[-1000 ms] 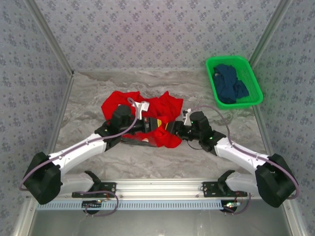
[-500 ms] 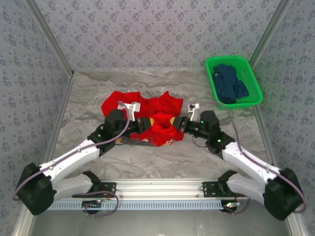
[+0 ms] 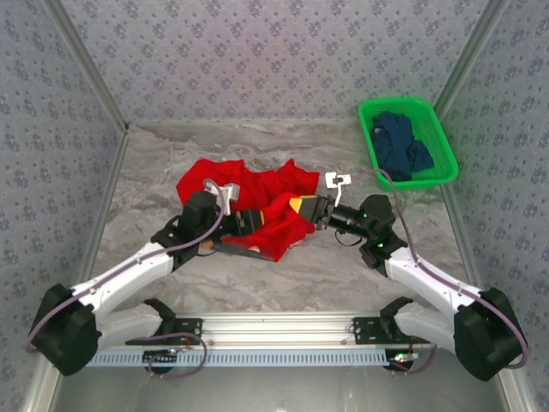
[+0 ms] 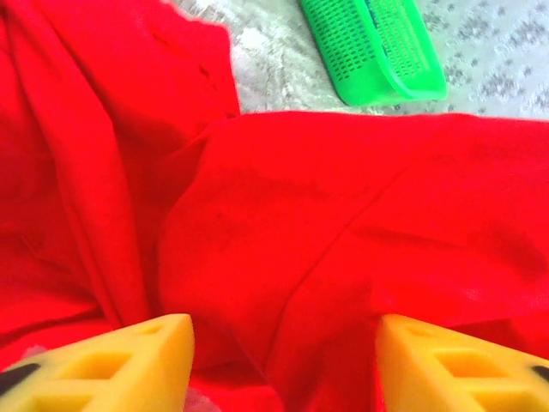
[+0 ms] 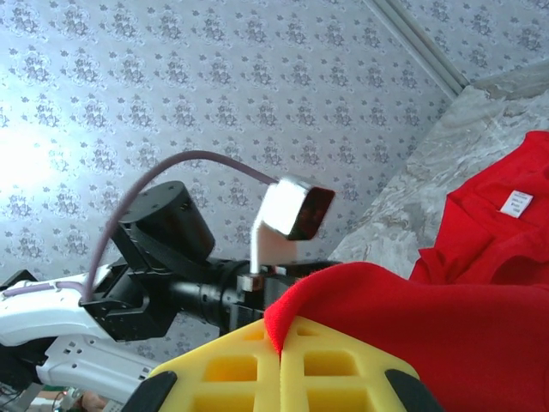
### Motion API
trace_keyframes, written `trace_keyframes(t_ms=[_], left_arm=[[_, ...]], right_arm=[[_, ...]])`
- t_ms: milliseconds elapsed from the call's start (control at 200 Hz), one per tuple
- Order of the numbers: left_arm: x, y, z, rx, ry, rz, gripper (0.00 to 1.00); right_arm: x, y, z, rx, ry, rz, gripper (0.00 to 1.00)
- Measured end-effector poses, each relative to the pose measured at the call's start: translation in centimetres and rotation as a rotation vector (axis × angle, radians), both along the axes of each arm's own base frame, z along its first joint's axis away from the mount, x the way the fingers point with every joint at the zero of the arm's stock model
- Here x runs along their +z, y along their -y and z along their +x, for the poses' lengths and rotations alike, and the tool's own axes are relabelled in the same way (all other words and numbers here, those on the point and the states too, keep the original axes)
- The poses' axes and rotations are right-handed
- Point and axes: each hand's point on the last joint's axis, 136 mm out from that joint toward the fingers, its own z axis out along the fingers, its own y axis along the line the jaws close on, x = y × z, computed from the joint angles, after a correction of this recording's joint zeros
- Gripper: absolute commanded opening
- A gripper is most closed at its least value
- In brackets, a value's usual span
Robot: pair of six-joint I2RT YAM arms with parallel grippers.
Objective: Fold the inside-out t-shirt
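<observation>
The inside-out t-shirt [image 3: 257, 199] is a bright red crumpled heap in the middle of the marble table. My left gripper [image 3: 250, 221] sits low at its near left side. In the left wrist view that gripper [image 4: 283, 369] is open, its yellow fingers [image 4: 111, 360] wide apart with red cloth [image 4: 343, 215] lying between them. My right gripper [image 3: 310, 210] is at the heap's right edge. In the right wrist view it [image 5: 281, 339] is shut on a raised fold of the t-shirt [image 5: 403, 318], and a white label [image 5: 515, 201] shows on the cloth beyond.
A green basket [image 3: 408, 139] stands at the back right with a dark navy garment [image 3: 401, 148] in it; its corner also appears in the left wrist view as the green basket [image 4: 377, 47]. Patterned walls close in the table on three sides.
My left gripper has opened and let go of the red cloth. My right gripper closed on a fold and drew it up.
</observation>
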Motion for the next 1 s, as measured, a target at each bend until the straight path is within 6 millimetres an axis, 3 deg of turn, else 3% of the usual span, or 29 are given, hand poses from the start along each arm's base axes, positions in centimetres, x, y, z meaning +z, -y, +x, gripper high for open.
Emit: trace_keyframes(t_ms=[85, 260, 415, 490, 610, 740, 869, 999], left_arm=[[1.7, 0.1, -0.8, -0.033, 0.095, 0.030, 0.76], [4.8, 2.7, -2.2, -0.177, 0.301, 0.139, 0.82], [3.6, 4.0, -1.8, -0.250, 0.370, 0.254, 0.79], [2.0, 4.3, -1.5, -0.273, 0.366, 0.306, 0.69], [0.1, 5.1, -0.7, -0.300, 0.340, 0.356, 0.35], [0.8, 7.1, -0.6, -0.354, 0.319, 0.289, 0.00], [3.9, 8.4, -1.8, -0.418, 0.280, 0.070, 0.00], [6.8, 7.8, -2.5, -0.429, 0.204, -0.136, 0.00]], right_arm=[[-0.4, -0.1, -0.2, 0.014, -0.010, -0.014, 0.00], [-1.0, -0.4, -0.6, 0.048, -0.036, -0.057, 0.00], [-0.7, -0.1, -1.0, 0.064, -0.024, -0.090, 0.00], [-0.6, 0.1, -1.2, 0.073, -0.018, -0.099, 0.00], [-1.1, 0.2, -1.4, 0.088, -0.026, -0.121, 0.00], [-2.4, 1.1, -1.0, 0.065, -0.050, -0.184, 0.00], [-2.8, 3.2, 1.3, -0.110, -0.053, -0.342, 0.09], [-3.1, 5.3, 3.0, -0.265, -0.044, -0.484, 0.21]])
